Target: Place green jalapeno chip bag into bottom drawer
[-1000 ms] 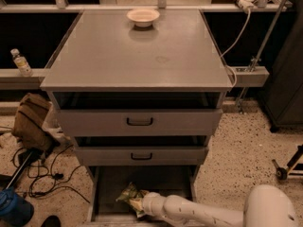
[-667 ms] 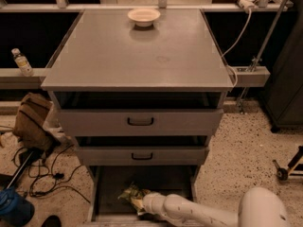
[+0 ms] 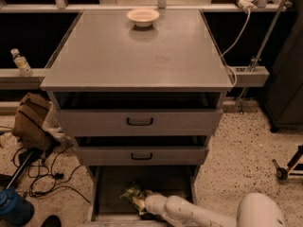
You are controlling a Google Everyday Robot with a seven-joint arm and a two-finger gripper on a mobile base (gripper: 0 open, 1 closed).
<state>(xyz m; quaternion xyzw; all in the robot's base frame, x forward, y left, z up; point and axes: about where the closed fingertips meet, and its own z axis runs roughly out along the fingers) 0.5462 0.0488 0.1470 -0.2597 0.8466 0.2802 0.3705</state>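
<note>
Crumpled green foil chip bag (image 3: 133, 196) with pale yellowish print, on the dark grey floor of the grey metal bottom drawer (image 3: 163, 179). The gripper (image 3: 144, 203) of the glossy white arm (image 3: 187, 211) sits right at it. Black handles (image 3: 139, 122) above, a cream bowl (image 3: 143, 17) on the grey cabinet top (image 3: 137, 56), speckled beige flooring (image 3: 239, 145).

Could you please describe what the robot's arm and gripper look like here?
The arm is glossy white: smooth, rounded tubular segments and a bulbous joint, with no visible cables or markings. The gripper, inside the bottom drawer, is pale too.

One high camera faces the cabinet (image 3: 137, 56) — tool (image 3: 144, 204) seemingly inside bottom drawer (image 3: 165, 181).
</note>
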